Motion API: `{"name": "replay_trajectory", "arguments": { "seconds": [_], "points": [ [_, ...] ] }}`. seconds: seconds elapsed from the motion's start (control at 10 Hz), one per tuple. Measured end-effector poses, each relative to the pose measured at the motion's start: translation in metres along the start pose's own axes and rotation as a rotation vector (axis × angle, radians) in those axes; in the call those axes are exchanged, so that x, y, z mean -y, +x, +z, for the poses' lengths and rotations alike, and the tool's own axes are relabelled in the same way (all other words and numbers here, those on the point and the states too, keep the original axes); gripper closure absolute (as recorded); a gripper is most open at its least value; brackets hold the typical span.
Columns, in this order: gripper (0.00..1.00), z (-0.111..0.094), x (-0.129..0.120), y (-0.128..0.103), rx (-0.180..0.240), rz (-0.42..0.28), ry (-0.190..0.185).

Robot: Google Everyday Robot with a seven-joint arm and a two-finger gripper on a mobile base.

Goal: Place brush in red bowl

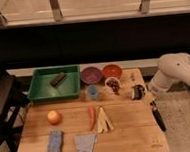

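Note:
The brush (157,116), long, slim and dark, slants along the table's right edge, its lower end past the edge. Its upper end reaches my gripper (140,93), which hovers over the right side of the table, shut on that end. The white arm (176,73) comes in from the right. The red bowl (111,70) stands at the back of the table, left of and beyond the gripper, with nothing visible in it. Beside it on the left is a purple bowl (91,74).
A green tray (42,92) at back left holds a dark block (57,78). A blue cup (93,92) and a white cup (113,85) stand mid-table. An orange (54,117), carrot (91,117), yellow strips (105,119), blue sponge (55,142) and grey cloth (85,144) lie in front.

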Motion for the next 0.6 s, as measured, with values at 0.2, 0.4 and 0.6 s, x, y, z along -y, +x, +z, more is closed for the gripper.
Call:
{"name": "replay_trajectory", "arguments": {
  "seconds": [0.2,0.4,0.6],
  "points": [
    [1.00,-0.0027,0.0021,0.0006,-0.005,0.003,-0.001],
    [1.00,-0.0023,0.0013,-0.0013,-0.006,-0.001,-0.002],
    [1.00,-0.0048,0.0041,0.0004,0.008,0.004,0.025]
  ]
}}
